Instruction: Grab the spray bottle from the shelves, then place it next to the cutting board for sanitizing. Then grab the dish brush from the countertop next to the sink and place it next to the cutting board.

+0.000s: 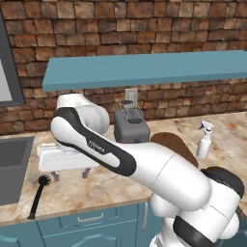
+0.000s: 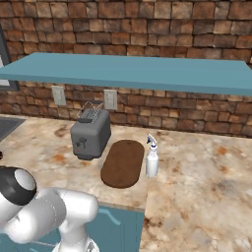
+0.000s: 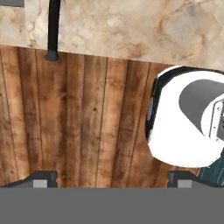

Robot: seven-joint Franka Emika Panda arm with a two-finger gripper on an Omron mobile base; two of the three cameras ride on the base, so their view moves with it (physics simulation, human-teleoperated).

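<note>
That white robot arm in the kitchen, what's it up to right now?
The spray bottle already stands on the countertop beside the cutting board. The dish brush lies on the counter near the sink, its handle end over the front edge. The gripper hangs open and empty, looking down past that edge at the floor.

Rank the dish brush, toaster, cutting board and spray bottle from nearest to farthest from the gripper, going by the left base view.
The open gripper hangs over the countertop right of the sink.
1. Dish brush: just to its left, near the counter's front edge.
2. Toaster: to its right, toward the wall.
3. Cutting board: right of the toaster, partly behind the arm.
4. Spray bottle: farthest right.
</note>
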